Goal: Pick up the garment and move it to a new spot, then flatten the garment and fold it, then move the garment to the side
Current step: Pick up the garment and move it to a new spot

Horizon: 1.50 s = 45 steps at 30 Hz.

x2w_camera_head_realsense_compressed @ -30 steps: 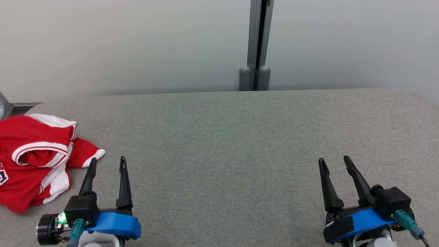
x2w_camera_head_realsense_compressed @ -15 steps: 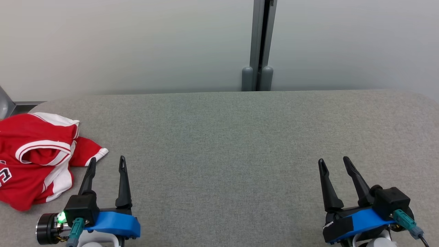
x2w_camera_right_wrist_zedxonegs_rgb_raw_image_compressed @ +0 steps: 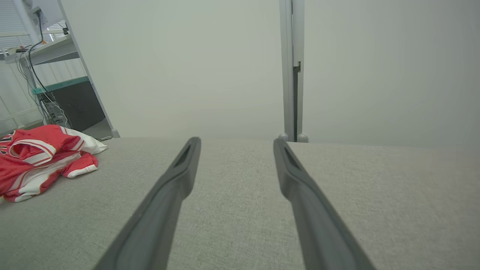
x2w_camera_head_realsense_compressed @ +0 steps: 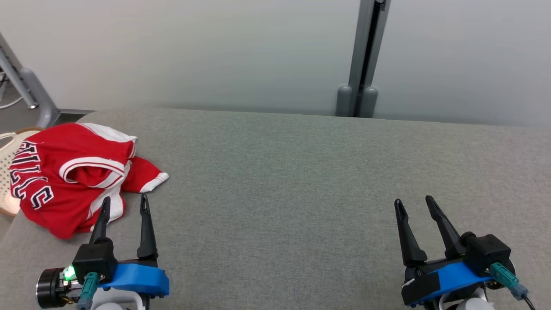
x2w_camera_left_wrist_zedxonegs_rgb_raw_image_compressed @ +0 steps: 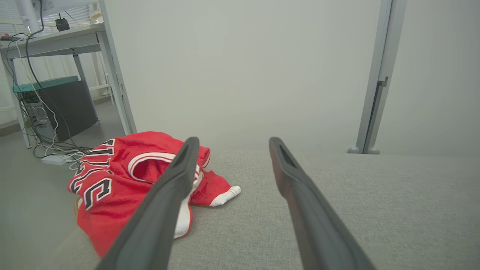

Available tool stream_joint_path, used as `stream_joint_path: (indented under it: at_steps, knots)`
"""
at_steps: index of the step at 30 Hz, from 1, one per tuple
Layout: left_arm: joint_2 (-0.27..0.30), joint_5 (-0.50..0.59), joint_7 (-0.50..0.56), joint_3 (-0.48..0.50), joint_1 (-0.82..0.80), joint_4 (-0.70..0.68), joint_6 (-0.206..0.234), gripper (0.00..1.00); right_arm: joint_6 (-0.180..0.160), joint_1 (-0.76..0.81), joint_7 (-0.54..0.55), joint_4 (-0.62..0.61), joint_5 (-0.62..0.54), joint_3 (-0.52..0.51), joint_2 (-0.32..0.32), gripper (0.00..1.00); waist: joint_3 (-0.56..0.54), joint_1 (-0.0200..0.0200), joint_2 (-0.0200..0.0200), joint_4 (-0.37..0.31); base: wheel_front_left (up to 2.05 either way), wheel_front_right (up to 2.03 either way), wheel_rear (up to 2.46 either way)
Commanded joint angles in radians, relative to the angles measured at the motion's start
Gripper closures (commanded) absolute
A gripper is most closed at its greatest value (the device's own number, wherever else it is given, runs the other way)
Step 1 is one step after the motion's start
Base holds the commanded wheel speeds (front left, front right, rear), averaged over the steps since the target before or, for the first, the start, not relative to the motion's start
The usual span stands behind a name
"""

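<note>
The garment (x2w_camera_head_realsense_compressed: 69, 176) is a red jersey with white trim and dark lettering, crumpled at the far left edge of the grey padded table (x2w_camera_head_realsense_compressed: 301, 172). It also lies ahead-left in the left wrist view (x2w_camera_left_wrist_zedxonegs_rgb_raw_image_compressed: 123, 180) and at the far left in the right wrist view (x2w_camera_right_wrist_zedxonegs_rgb_raw_image_compressed: 37, 161). My left gripper (x2w_camera_head_realsense_compressed: 125, 204) stands open just in front of it, the left fingertip over its near edge in the head view, nothing between the fingers. My right gripper (x2w_camera_head_realsense_compressed: 413, 202) stands open over bare table at the lower right, far from the garment.
A pale partition wall with a grey post (x2w_camera_head_realsense_compressed: 366, 56) runs behind the table. Off the table's left end are a pale perforated basket (x2w_camera_head_realsense_compressed: 6, 172), a desk leg (x2w_camera_head_realsense_compressed: 26, 82), cables and a dark box (x2w_camera_left_wrist_zedxonegs_rgb_raw_image_compressed: 63, 108) on the floor.
The whole head picture has shifted right, so the camera has turned left and more of the garment shows. Both grippers stay open and hold their places against the body.
</note>
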Motion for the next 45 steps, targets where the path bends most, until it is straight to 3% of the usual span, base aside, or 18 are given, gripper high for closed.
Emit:
stream_joint_path:
  at_steps: [1,13,25,35,45]
  knots:
    - [0.007,-0.003,-0.005,0.002,-0.009,-0.002,0.004,0.00,0.000,-0.002,-0.004,-0.005,0.007,0.003,-0.005,0.00,0.009,-0.0001,-0.0001,0.019,0.00,0.00,0.00]
    - [0.021,-0.012,-0.005,0.020,0.007,-0.007,0.018,0.00,0.000,0.009,-0.004,-0.006,0.015,0.019,-0.005,0.00,0.003,-0.0001,-0.0001,0.176,0.00,0.00,0.00]
    - [0.035,-0.021,-0.005,0.029,0.027,-0.017,0.031,0.00,0.000,0.008,-0.004,-0.001,0.024,0.030,-0.005,0.00,0.000,-0.0001,-0.0001,0.285,0.00,0.00,0.00]
    - [0.047,-0.031,-0.005,0.035,0.035,-0.019,0.038,0.00,0.000,0.008,-0.004,0.004,0.026,0.040,-0.005,0.00,-0.003,-0.0001,-0.0001,0.304,0.00,0.00,0.00]
    - [0.068,-0.053,-0.005,0.051,-0.038,-0.018,0.030,0.00,0.000,-0.018,-0.004,-0.007,-0.005,0.042,-0.005,0.00,0.035,-0.0001,-0.0001,0.255,0.00,0.00,0.00]
